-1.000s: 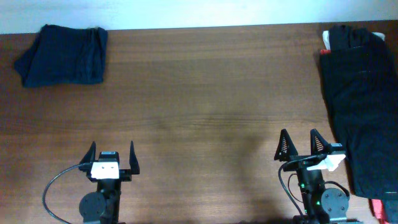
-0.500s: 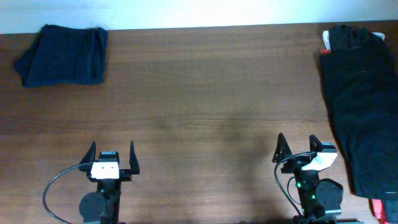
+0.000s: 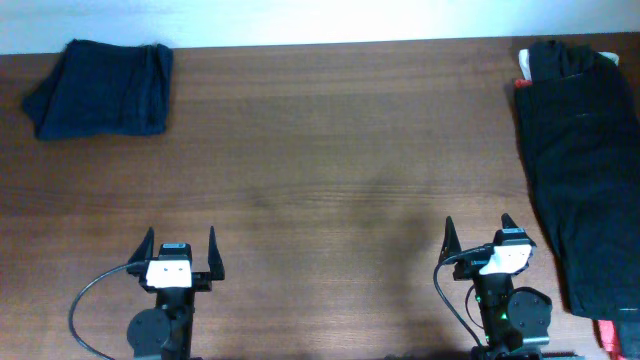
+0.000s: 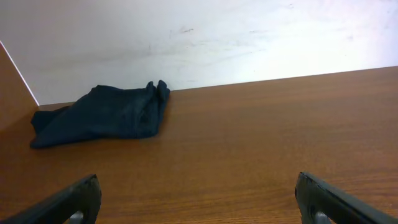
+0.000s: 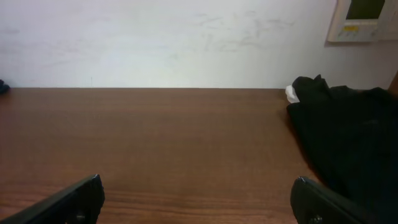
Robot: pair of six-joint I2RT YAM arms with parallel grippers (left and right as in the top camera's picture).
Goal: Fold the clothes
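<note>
A folded navy-blue garment [image 3: 100, 88] lies at the table's far left corner; it also shows in the left wrist view [image 4: 102, 115]. A pile of black clothes [image 3: 585, 160] lies along the right edge, also in the right wrist view [image 5: 348, 137]. My left gripper [image 3: 180, 243] is open and empty near the front edge, far from the navy garment. My right gripper [image 3: 480, 233] is open and empty at the front right, just left of the black pile.
The brown wooden table [image 3: 340, 150] spans the view, with a white wall [image 4: 205, 37] behind it. Something white and red [image 3: 522, 70] peeks from under the black pile. A wall panel [image 5: 364, 18] hangs at the upper right.
My right gripper has drawn back toward the front edge and turned straight. The left arm and both garments have not moved.
</note>
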